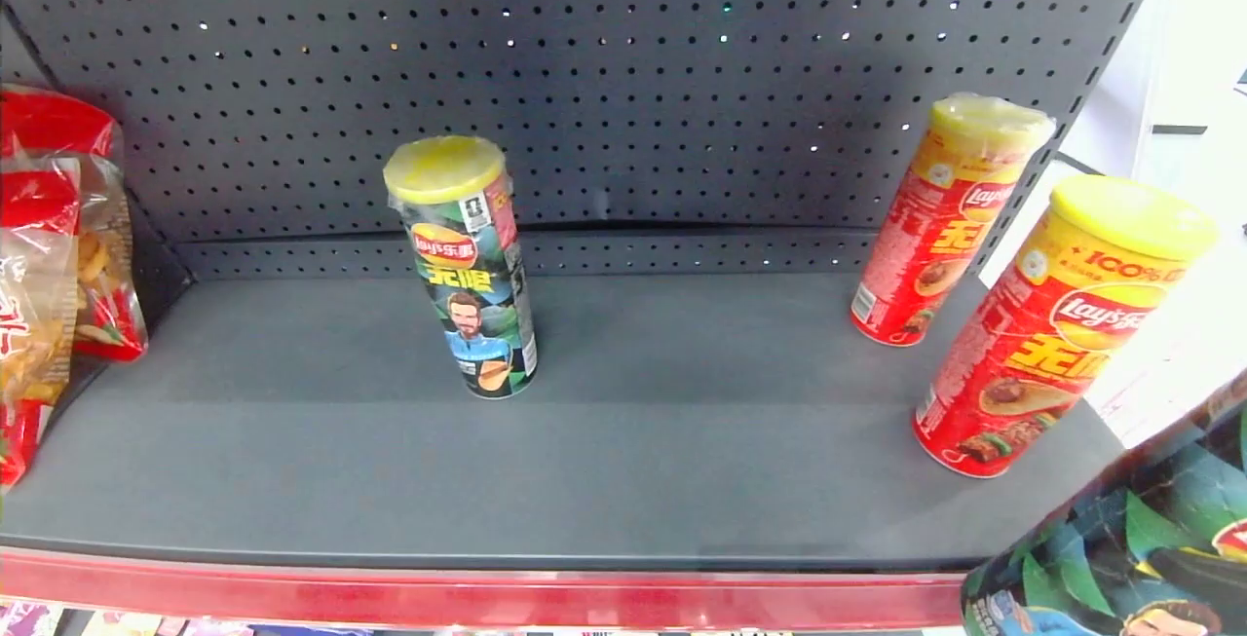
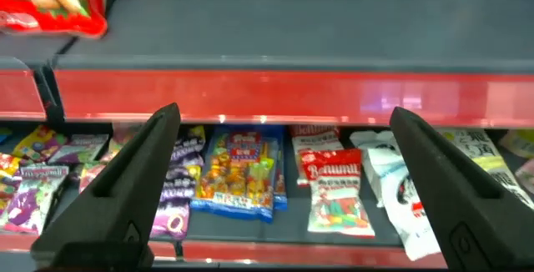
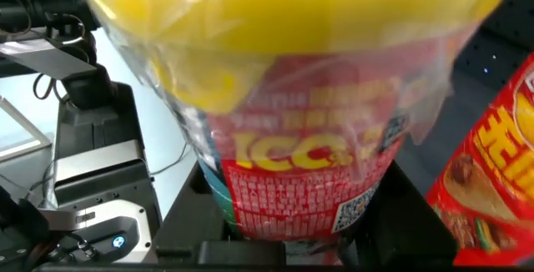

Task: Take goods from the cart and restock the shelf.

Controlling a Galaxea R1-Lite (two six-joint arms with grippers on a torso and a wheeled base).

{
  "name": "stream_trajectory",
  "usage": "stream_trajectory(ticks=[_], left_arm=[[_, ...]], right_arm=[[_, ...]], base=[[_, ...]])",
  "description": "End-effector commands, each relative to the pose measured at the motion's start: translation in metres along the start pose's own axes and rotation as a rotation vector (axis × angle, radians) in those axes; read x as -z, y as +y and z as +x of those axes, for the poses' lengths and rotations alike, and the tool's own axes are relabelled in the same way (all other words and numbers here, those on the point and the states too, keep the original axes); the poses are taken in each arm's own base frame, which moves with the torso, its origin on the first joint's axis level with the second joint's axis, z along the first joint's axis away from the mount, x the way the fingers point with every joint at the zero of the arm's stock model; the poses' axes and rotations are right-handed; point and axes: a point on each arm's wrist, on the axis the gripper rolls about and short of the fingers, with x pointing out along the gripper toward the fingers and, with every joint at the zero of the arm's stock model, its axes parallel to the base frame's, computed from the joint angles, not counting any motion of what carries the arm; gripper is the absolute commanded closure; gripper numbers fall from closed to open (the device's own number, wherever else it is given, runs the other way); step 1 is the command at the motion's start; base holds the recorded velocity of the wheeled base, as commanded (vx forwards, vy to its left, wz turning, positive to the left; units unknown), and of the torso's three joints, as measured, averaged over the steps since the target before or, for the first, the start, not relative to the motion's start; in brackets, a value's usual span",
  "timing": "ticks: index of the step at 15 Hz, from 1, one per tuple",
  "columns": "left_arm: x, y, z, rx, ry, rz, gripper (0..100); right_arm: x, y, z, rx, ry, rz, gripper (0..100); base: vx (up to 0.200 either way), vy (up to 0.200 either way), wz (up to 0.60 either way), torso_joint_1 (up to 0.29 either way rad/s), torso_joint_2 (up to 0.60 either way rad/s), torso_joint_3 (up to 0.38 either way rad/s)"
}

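The step in hand looks like placing. The held can [image 1: 1120, 548], green-labelled with a yellow lid, is at the front right corner of the shelf [image 1: 682, 441] and not yet on it. It sits hard against the right wrist camera and hides most of the right jaws, so I judge them clamped on it. A green can [image 1: 471, 266] stands left of centre, two red cans [image 1: 1047, 324] stand one behind the other at the right end, and snack bags [image 1: 49, 256] lie at the left end. The left jaws stand wide and empty, low before the red rail [image 2: 250, 93], facing sweets [image 2: 242, 176] on the level below. The next move probably calls for carrying the held can over the rail into the bare stretch between the green can and the red cans. It should pass clear of the nearer red one and stand upright before the jaws let go.
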Motion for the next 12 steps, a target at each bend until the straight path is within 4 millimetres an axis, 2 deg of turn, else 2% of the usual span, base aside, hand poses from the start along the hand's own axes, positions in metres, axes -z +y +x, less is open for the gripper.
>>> stream_trajectory(ticks=[1,10,12], left_arm=[[-0.0001,0.0000,0.0001,0.000,0.000,0.000,0],[0.0000,0.0000,0.0001,0.000,0.002,-0.001,0],[0.0000,0.0000,0.0001,0.000,0.002,0.000,0]], right_arm=[[0.0006,-0.0008,0.0005,0.001,0.003,0.004,100],[0.0027,0.0000,-0.0004,0.005,0.006,0.008,100],[0.0030,0.0003,-0.0006,0.005,0.006,0.008,100]], base=[[0.000,0.200,0.00,0.007,0.01,0.002],[0.000,0.200,0.00,0.004,0.00,0.000],[0.000,0.000,0.00,0.000,0.00,0.000]])
